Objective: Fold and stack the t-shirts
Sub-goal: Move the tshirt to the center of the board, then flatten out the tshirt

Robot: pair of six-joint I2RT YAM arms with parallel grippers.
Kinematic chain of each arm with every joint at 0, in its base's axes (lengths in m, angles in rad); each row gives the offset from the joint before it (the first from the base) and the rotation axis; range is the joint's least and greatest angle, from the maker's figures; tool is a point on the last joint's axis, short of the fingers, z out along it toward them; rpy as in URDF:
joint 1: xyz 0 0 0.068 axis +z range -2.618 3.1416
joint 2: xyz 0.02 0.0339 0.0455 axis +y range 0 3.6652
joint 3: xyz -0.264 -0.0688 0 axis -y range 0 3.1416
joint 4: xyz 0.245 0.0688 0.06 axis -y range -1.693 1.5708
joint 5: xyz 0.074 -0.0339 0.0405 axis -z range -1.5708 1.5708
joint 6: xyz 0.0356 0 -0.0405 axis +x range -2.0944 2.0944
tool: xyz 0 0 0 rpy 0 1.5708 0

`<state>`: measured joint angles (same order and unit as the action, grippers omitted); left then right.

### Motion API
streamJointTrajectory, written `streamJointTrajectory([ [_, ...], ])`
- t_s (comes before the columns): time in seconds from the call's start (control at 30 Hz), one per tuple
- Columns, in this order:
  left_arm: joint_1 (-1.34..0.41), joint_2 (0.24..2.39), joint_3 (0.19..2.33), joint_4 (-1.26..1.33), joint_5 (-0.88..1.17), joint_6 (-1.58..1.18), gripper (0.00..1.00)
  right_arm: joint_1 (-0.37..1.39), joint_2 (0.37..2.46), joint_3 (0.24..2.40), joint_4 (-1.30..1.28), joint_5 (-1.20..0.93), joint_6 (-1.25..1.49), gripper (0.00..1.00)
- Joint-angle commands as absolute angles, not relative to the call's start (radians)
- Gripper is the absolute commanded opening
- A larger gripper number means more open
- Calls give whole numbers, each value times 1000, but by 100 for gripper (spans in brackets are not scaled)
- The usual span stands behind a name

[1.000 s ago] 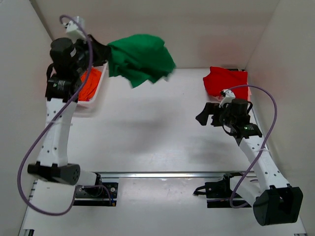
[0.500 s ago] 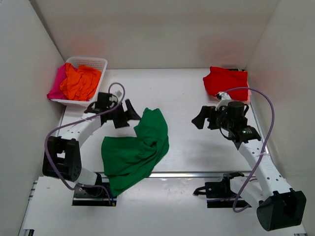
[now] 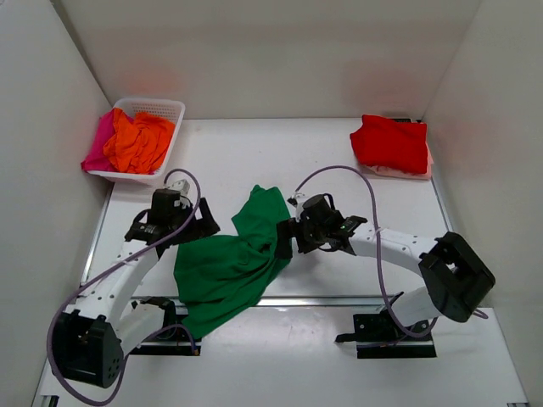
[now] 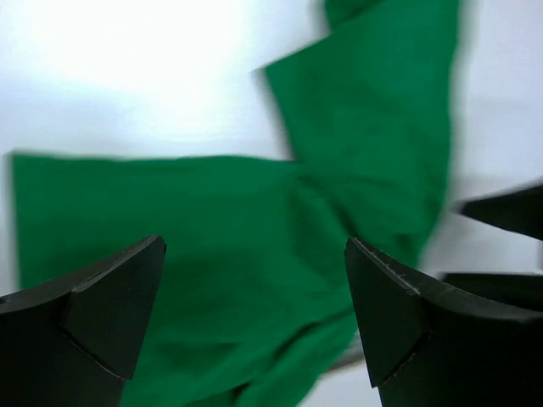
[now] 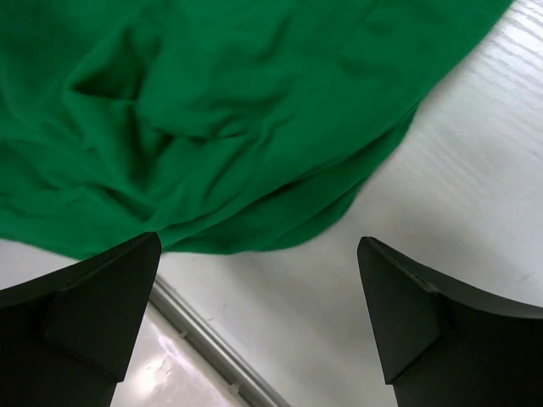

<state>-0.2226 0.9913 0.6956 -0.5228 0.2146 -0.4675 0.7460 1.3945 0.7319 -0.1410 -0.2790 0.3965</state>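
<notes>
Far left pink t-shirt (image 3: pixel 96 146) and orange t-shirt (image 3: pixel 136 140) in the basket (image 3: pixel 161 103), your left claw (image 4: pixel 254 254) apart over the crumpled green t-shirt (image 3: pixel 229 267) mid tabletop (image 3: pixel 254 161), your right claw (image 5: pixel 259 244) apart at its right edge, red t-shirt (image 3: pixel 390 142) far right.

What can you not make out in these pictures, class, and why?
1. Pink t-shirt, top view: mostly covered by the orange t-shirt in the basket.
2. Green t-shirt, left wrist view: motion-blurred; its sleeves are lost in folds in every view.
3. Pale layer under the red t-shirt: only an edge shows.
</notes>
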Motion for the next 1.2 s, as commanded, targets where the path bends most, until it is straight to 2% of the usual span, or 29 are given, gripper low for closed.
streamJointTrajectory([
  [0.0,-196,997,628,-624,-29,-433,98,723,1408,793,-69,-244,388,100],
  [0.3,-161,1115,620,-535,-253,-416,99,597,1272,709,-92,-285,351,99],
  [0.6,-178,1333,614,-433,-230,-466,99,459,1250,664,-67,-345,316,99],
  [0.7,-207,1371,640,-402,-242,-471,94,453,1272,670,-74,-345,295,99],
  [0.73,-209,1380,655,-403,-226,-462,73,448,1287,673,-63,-339,285,100],
  [0.77,-196,1393,663,-402,-216,-465,21,443,1293,678,-64,-339,272,99],
  [0.8,-183,1402,685,-413,-213,-448,0,442,1325,689,-52,-327,268,99],
  [0.9,-164,1362,739,-504,-254,-431,0,440,1370,703,-19,-310,267,99],
  [1.03,-144,1110,776,-541,-302,-446,0,439,1482,784,-5,-353,268,99],
  [1.17,-118,976,778,-575,-262,-459,0,523,1578,993,-58,-287,189,99],
])
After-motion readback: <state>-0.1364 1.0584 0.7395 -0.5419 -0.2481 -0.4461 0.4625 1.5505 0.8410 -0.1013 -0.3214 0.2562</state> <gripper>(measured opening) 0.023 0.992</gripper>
